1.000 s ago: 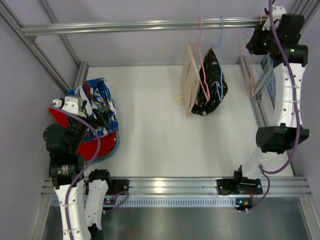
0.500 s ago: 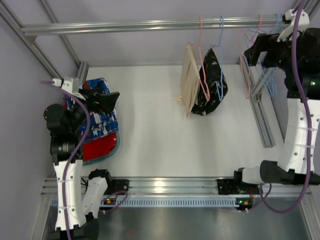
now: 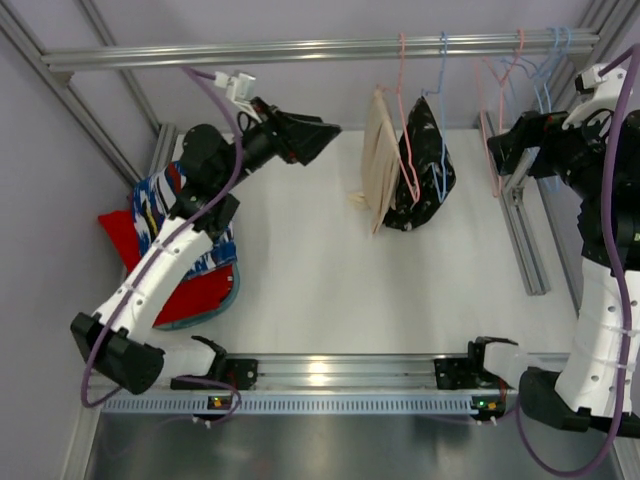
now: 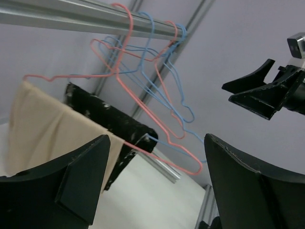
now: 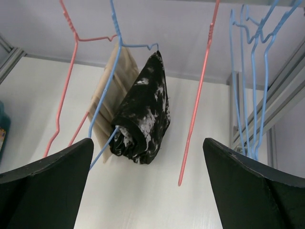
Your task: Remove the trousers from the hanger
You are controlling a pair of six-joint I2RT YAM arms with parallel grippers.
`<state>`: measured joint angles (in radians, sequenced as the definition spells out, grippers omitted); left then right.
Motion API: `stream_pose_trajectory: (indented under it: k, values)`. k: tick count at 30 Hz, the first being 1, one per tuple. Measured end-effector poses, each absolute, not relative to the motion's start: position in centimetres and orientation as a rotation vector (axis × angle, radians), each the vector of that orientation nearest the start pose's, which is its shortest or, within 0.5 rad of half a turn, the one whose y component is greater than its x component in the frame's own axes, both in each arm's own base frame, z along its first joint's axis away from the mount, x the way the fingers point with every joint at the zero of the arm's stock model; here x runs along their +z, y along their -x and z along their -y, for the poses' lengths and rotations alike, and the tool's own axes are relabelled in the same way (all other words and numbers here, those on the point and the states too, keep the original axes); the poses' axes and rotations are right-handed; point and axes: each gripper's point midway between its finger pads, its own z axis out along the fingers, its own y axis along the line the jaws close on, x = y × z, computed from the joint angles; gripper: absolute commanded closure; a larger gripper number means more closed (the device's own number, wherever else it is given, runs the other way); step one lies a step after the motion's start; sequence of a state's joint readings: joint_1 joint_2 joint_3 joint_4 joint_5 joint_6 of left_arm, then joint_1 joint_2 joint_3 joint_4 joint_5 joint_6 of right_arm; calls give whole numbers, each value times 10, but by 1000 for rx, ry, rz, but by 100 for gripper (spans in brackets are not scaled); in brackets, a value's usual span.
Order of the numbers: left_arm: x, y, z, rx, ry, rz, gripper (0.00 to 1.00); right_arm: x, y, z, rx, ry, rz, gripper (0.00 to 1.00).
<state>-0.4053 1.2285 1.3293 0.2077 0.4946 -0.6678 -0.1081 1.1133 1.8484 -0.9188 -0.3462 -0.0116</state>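
1. Left tool (image 3: 322, 132): jaws spread wide with nothing between them. It is raised above the counter (image 3: 300, 270), tips pointing at the hanging garments.
2. Right tool (image 3: 500, 152): jaws spread wide, holding nothing. It is held high, facing back across towards the left tool.
3. Beige trousers (image 3: 380, 165): folded over a pink hanger (image 3: 405, 120) that hooks on the rail (image 3: 300, 48). They hang straight ahead of the left tool and apart from it. From the right tool they lie on the far side of the black garment.
4. Black garment (image 3: 428, 175), speckled white: draped on a blue hanger (image 5: 110, 76), pressed against the beige trousers on the side nearer the right tool. Whether it is a pair of trousers cannot be told.
5. Blue patterned trousers (image 3: 155, 198), with white and red print: off any hanger, lying below and behind the left tool, partly under the left arm.
6. Red item (image 3: 195, 295): under the blue patterned trousers; possibly a cloth or a bag, the view is too poor to tell.
7. Empty hangers (image 3: 545, 85), one pink and several blue: on the rail just beside the right tool.
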Motion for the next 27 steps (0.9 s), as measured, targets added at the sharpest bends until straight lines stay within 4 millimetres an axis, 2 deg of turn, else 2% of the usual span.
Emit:
stream_pose_trajectory:
  k: [3,7,11,15,21,25,26,27]
  values:
    - [473,-316,296,-1313,-294,-1384,18,468,-268,-34,248,166,-1751,1]
    - [448,-327,352,-1415,-280,-1452,20,454,-259,-39,283,164,-1781,0]
    - [418,-338,392,-1470,-254,-1532,21,448,-257,-41,300,158,-1802,1]
    - [401,-344,415,-1506,-221,-1586,25,447,-257,-42,307,156,-1805,1]
    - [397,-354,430,-1548,-172,-1601,43,447,-257,-43,313,158,-1805,0]
    - [405,-356,436,-1576,-161,-1568,63,445,-257,-43,319,156,-1810,1]
    - [407,-356,437,-1583,-158,-1562,74,445,-257,-43,320,155,-1812,1]
    - [410,-356,437,-1590,-156,-1554,80,444,-257,-43,321,154,-1813,1]
